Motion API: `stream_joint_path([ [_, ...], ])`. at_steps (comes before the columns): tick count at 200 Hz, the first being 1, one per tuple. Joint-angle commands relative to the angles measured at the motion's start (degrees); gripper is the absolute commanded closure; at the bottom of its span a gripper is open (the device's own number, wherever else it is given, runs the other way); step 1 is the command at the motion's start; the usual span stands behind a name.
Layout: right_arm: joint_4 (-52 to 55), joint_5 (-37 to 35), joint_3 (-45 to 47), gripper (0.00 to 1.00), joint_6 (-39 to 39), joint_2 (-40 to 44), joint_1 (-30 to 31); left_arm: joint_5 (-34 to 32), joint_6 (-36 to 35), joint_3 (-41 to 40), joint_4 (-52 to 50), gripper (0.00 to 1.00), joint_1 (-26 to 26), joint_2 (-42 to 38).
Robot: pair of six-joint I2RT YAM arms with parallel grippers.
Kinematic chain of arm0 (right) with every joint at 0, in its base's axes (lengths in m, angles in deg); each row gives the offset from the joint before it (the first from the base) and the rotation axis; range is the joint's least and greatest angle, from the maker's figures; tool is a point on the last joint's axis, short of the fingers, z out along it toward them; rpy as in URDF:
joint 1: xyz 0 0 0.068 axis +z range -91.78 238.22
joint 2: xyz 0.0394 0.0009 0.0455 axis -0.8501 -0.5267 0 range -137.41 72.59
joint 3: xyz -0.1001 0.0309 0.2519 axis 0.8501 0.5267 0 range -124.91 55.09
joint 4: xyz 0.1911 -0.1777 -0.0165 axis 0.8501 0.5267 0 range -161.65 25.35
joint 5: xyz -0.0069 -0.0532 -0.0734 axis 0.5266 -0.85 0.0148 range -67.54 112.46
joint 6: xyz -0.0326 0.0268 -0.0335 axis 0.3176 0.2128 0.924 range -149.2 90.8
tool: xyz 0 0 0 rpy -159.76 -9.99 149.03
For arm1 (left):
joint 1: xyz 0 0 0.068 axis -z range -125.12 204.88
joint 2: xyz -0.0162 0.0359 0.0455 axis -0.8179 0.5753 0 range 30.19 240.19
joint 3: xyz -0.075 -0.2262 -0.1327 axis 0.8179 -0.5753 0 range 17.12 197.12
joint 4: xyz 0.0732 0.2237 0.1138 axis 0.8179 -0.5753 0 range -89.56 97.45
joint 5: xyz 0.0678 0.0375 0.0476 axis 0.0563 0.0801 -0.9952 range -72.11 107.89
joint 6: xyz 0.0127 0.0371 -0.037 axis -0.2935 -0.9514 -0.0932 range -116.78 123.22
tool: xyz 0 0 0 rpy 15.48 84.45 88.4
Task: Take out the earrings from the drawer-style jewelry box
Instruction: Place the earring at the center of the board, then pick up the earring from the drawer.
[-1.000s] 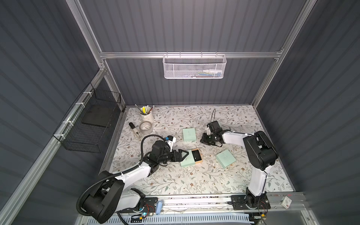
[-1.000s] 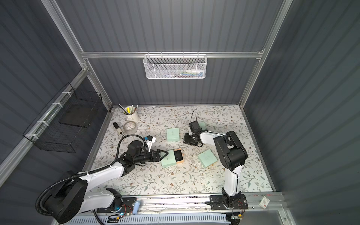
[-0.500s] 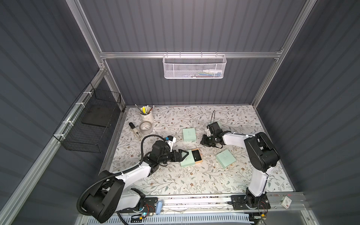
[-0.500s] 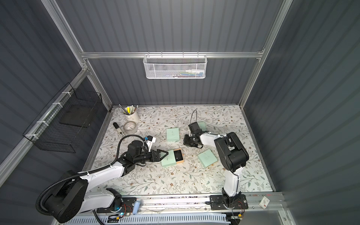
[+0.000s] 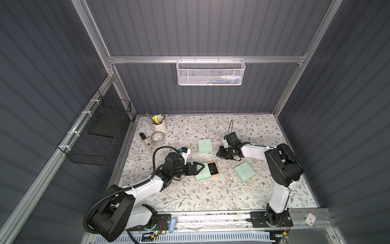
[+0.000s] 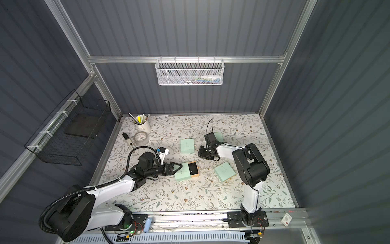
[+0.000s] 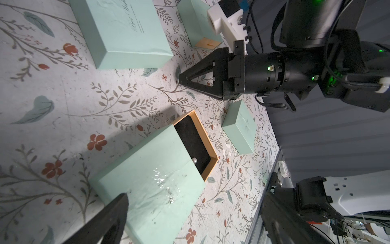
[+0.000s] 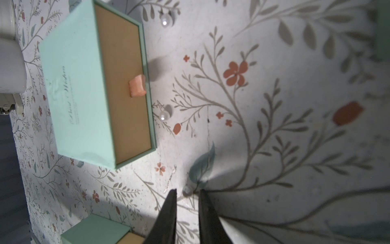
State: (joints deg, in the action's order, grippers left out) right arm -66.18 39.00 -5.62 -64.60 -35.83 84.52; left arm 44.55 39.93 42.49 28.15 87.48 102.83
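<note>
- My left gripper (image 5: 202, 166) is spread as wide as it goes and turned so that one finger is above the other. The lower finger (image 7: 109, 215) lies against the top of the mint-green cardboard jewelry box (image 7: 147, 175), and the upper one stands clear of it. Nothing is pinched.
- The box's tan drawer (image 7: 207, 145), lined in black, is pulled partway out on the side away from my left gripper.
- One tiny pearl-white round earring stud (image 7: 194, 161) sits on the black lining inside the drawer, right at the edge of the mint sleeve and near a drawer corner.
- My right gripper (image 7: 179, 78) points down at the flowered tabletop (image 5: 190, 196) with its tips at the surface. It is between the open box and a closed mint-green box with a peach pull tab (image 8: 73, 84). Its fingers are parted by a narrow gap and grip nothing.
- A second stud (image 8: 186, 189) lies on the table in that gap at my right tips. It is smaller than the gap.
- A third stud (image 8: 163, 115) and a fourth stud (image 8: 165, 20) lie on the table just beside the closed box's tan front, apart from each other.
- Another mint-green box (image 5: 244, 173) lies near my right arm.
- In both top views the studs are too small to make out.
</note>
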Motion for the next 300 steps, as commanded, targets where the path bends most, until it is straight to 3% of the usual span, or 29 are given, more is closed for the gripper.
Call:
stream_joint_path([
  [1, 3.14, -1.28, 0.97, 0.77, 0.23, -0.65, 0.21, 0.59, 0.29, 1.35, 0.6, 0.0, 0.27, -0.66],
  [49, 3.59, -0.72, 0.53, 0.76, 0.87, 1.7, 0.22, 0.69, 0.12, 1.4, 0.27, 0.0, 0.27, -1.27],
  [77, 5.86, -2.63, 1.2, 0.75, 1.89, 9.12, 1.03, 1.76, 0.28, 2.21, -1.0, 0.0, 0.25, -2.92],
  [112, 12.19, -6.96, 3.16, 0.74, 3.61, 19.77, 6.13, 4.45, 0.29, 2.74, -2.16, 0.0, 0.27, -5.17],
  [145, 16.48, -9.18, 5.5, 0.74, 3.25, 23.82, 12.09, 7.4, 1.04, 2.41, -2.34, 0.0, 0.36, -4.8],
  [189, 19.49, -10.73, 5.03, 0.76, 2.17, 21.35, 17.68, 8.72, 2.03, 1.4, -0.95, 0.0, 0.45, -2.97],
  [300, 17.11, -7.71, 1.61, 0.79, 1.81, 11.61, 18.84, 9.23, 6.71, 0.3, 6.44, 0.0, 0.61, 3.87],
])
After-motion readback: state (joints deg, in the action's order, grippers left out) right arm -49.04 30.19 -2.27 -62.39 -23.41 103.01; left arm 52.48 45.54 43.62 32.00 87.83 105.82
